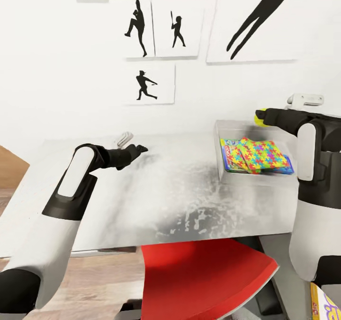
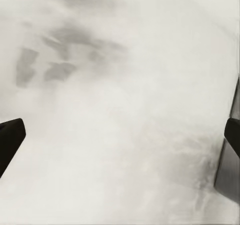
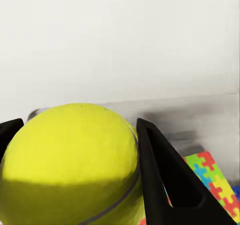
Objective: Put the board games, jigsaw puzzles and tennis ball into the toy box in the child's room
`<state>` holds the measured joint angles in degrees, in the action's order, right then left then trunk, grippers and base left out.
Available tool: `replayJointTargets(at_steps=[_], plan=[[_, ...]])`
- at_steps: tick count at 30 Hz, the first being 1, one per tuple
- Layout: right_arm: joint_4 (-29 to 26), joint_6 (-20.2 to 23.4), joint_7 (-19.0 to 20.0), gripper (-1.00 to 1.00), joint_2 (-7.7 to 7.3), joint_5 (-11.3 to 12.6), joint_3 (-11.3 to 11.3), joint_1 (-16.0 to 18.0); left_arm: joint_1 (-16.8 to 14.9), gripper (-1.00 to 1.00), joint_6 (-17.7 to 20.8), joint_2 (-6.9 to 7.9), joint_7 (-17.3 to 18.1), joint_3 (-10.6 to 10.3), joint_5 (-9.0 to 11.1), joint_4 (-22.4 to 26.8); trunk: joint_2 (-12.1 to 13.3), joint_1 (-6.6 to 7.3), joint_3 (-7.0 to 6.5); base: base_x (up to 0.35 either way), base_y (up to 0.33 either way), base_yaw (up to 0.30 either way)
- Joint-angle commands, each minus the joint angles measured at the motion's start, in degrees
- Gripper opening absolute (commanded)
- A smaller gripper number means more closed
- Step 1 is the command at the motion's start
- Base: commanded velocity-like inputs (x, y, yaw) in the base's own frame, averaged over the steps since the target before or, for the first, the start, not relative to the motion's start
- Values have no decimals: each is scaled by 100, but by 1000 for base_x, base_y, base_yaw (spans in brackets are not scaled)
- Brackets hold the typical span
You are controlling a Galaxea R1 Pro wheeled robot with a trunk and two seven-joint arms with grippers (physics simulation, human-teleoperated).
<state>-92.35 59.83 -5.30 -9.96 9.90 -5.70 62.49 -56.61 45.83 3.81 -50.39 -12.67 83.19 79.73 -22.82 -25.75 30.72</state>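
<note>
Toy box (image 1: 220, 135) is sitting on the table (image 1: 156, 201), toward its right end, back against the wall. Jigsaw puzzles (image 1: 263, 155) are lying inside it, stacked on a board game (image 1: 230, 161) with edges poking out beneath. Right gripper (image 1: 262, 117) is holding the tennis ball (image 1: 259, 119) above the box's back rim. Left gripper (image 1: 140, 148) is hanging over bare tabletop, well left of the box. A chair (image 1: 203, 277) is standing before the table's front edge.

Both arms have glossy white shells over black joints. Each hand (image 1: 140, 148) is black, with dark tapered fingers (image 3: 170, 185). A small white block sits at each wrist.
</note>
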Motion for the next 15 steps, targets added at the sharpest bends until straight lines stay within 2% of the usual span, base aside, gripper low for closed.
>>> replayJointTargets(at_steps=[1, 11, 15], plan=[[-2, 17, -85, -100, -1, 71, 3, 7, -5, 100, -4, 6, -58, -7, 52, 8, -10, -3, 9, 0, 0, -282], [21, 17, -106, -100, 6, 64, -1, -2, -12, 100, -4, 6, -58, -7, 49, 0, -10, -3, 9, 0, 0, -280], [49, 17, -126, -100, 12, 63, -7, -6, -15, 100, -4, 6, -58, -7, 48, -1, -10, -3, 9, 0, 0, -136]])
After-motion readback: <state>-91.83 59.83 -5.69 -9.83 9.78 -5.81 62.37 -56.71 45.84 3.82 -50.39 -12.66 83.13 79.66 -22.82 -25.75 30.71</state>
